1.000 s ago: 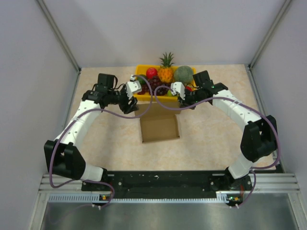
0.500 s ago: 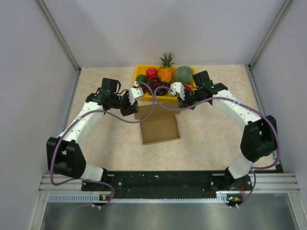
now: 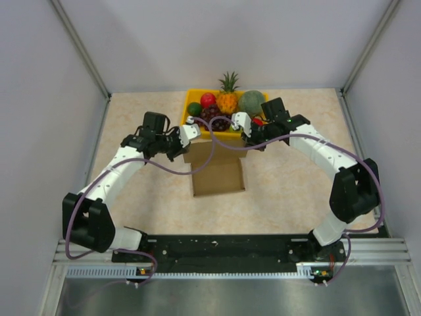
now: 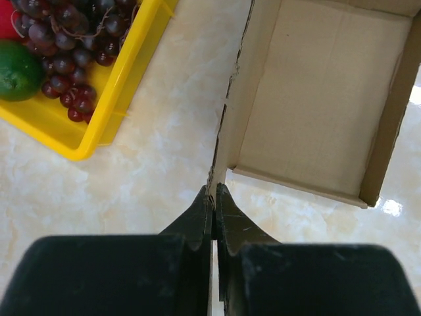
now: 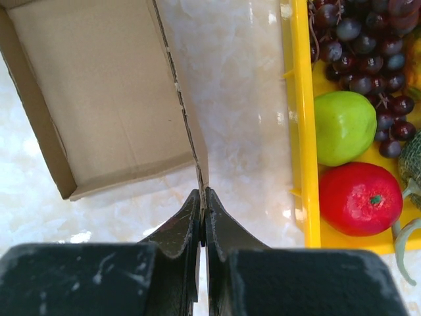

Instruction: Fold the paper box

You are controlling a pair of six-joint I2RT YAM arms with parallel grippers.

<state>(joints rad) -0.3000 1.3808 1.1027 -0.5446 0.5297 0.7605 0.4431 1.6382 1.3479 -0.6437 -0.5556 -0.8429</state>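
The paper box (image 3: 218,174) is a brown cardboard carton, open at the top, lying in the middle of the table. Its floor and raised walls show in the left wrist view (image 4: 319,99) and the right wrist view (image 5: 105,92). My left gripper (image 3: 187,136) is at the box's far left corner. There its jaws (image 4: 214,192) are shut on the thin edge of a standing cardboard wall. My right gripper (image 3: 243,129) is at the far right corner, and its jaws (image 5: 202,195) are shut on the same wall's other end.
A yellow fruit tray (image 3: 192,93) stands just behind the box, holding a pineapple (image 3: 227,97), a melon (image 3: 251,103) and grapes (image 4: 72,52). Its rim (image 5: 299,131) runs close beside my right fingers, with a green apple (image 5: 344,126) and a red apple (image 5: 358,197) inside. Grey walls enclose the table.
My left gripper has come down slightly at the box's far left corner and closed on the wall edge. The right arm has stayed put, still pinching its edge.
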